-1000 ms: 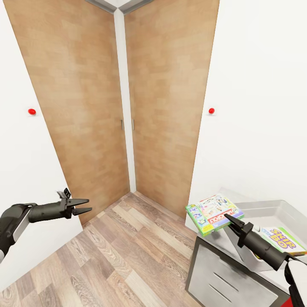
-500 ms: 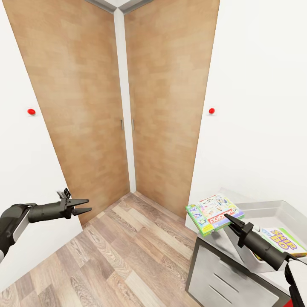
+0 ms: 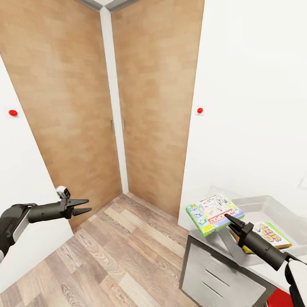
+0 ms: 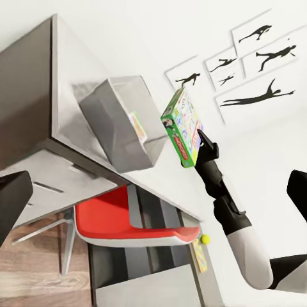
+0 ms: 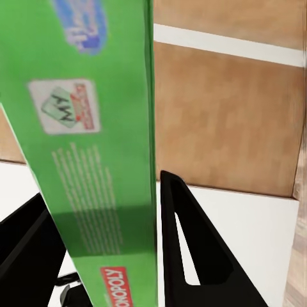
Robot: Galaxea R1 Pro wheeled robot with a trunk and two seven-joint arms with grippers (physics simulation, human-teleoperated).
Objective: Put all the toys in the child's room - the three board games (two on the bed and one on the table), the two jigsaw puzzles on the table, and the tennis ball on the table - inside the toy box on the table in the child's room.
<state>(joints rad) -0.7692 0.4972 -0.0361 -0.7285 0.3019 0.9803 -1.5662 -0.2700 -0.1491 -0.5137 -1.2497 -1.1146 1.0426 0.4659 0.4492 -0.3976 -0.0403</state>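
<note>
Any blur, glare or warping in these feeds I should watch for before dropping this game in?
Head view: evenly lit and sharp, no glare, though the wooden closet doors lean from wide-angle distortion. Right wrist view: the green-edged multicoloured board game box sits so close that its print is soft and blurred between the right hand's fingers. Left wrist view: crisp; the pale grey semi-clear toy box looks tilted.

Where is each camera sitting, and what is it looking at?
Head view: up on the robot's head, looking down at wooden doors, the floor and both arms, with the left end effector empty and the right end effector holding the multicoloured board game.
Left wrist view: on the left arm, looking across at the table, the toy box and the right arm.
Right wrist view: on the right arm, looking along its fingers at the game's green edge.
All three views show that board game.
</note>
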